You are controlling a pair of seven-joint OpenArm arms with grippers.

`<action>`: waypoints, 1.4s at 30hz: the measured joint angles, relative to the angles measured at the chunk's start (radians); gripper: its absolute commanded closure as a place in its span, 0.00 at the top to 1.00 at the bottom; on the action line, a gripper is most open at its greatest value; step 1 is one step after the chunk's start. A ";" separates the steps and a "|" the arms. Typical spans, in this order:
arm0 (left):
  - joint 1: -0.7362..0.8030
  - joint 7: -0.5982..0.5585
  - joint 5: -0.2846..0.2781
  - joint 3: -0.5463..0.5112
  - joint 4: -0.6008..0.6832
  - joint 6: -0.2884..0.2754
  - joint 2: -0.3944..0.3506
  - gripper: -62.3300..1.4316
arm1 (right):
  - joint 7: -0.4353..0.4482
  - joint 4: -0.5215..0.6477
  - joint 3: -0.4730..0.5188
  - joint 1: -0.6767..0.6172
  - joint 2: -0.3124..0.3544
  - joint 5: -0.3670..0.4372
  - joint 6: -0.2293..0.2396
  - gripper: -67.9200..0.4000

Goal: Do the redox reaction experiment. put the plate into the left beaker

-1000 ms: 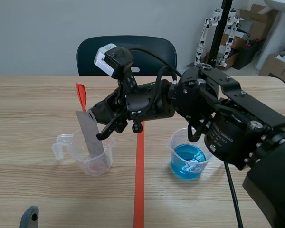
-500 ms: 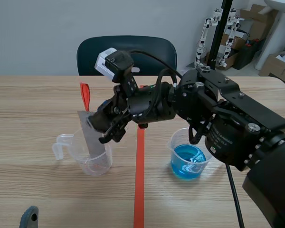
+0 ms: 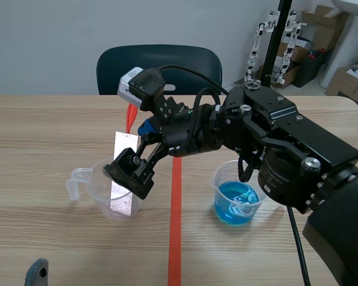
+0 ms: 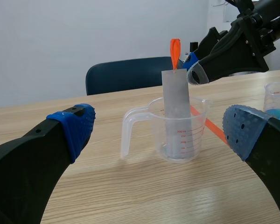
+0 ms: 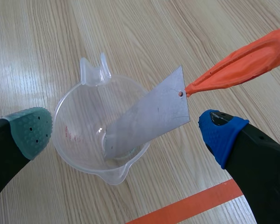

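Plate: we see the grey plate [image 5: 149,112] standing with its lower end inside the left beaker [image 4: 198,135]. Its upper part leans on the rim and an orange tag [image 5: 238,60] hangs from its top.
Left beaker: it sits on the left half of the worktop [image 3: 48,131], just left of the orange tape line, handle turned toward the left edge. We cannot tell how much liquid is in it.
Right claw: the right claw [image 5: 126,133] hangs over the left beaker with its fingers spread wide, one on each side of the plate. The blue pad is just beside the plate's top corner but apart from it, so nothing is held.
Left claw: the left claw [image 4: 159,128] rests low by the near left corner, spread wide and empty, with the beaker ahead of it.
Change: a second ago the right claw sat close in against the plate's upper half. Since then it has tipped downward and opened, and the plate's top has swung toward the tape line.
Meaning: we judge the plate released and the placing done, with only the arm's withdrawal left.
Risk: the leaning plate could tip if a finger brushes the tag on the way out.
Right beaker: the right beaker [image 3: 235,202], holding blue liquid, stands right of the tape line, well apart.
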 measured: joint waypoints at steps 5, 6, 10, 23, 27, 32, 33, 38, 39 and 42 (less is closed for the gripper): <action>0.000 0.000 0.000 0.000 0.000 0.000 0.000 0.93 | 0.006 0.000 0.000 0.000 0.000 0.000 0.000 1.00; 0.000 0.000 0.000 0.000 0.000 0.000 0.000 0.93 | 0.008 0.000 0.000 0.000 0.000 0.000 0.000 1.00; 0.000 0.000 0.000 0.000 0.000 0.000 0.000 0.93 | 0.014 0.000 0.000 0.000 0.000 0.000 0.000 1.00; 0.000 0.000 0.000 0.000 0.000 0.000 0.000 0.93 | 0.019 0.000 0.000 0.000 0.000 0.000 0.000 1.00; 0.000 0.000 0.000 0.000 0.000 0.000 0.000 0.93 | 0.019 0.000 0.000 0.000 0.000 0.000 0.000 1.00; 0.000 0.000 0.000 0.000 0.000 0.000 0.000 0.93 | 0.019 0.000 0.000 0.000 0.000 0.000 0.000 1.00; 0.000 0.000 0.000 0.000 0.000 0.000 0.000 0.93 | 0.019 0.000 0.000 0.000 0.000 0.000 0.000 1.00; 0.000 0.000 0.000 0.000 0.000 0.000 0.000 0.93 | 0.018 0.000 0.000 0.000 0.000 0.000 0.000 1.00; 0.000 0.000 0.000 0.000 0.000 0.000 0.000 0.93 | 0.017 0.000 0.000 0.000 0.000 0.000 0.000 1.00; 0.000 0.000 0.000 0.000 0.000 0.000 0.000 0.93 | 0.005 0.000 0.000 0.000 0.000 0.000 0.000 1.00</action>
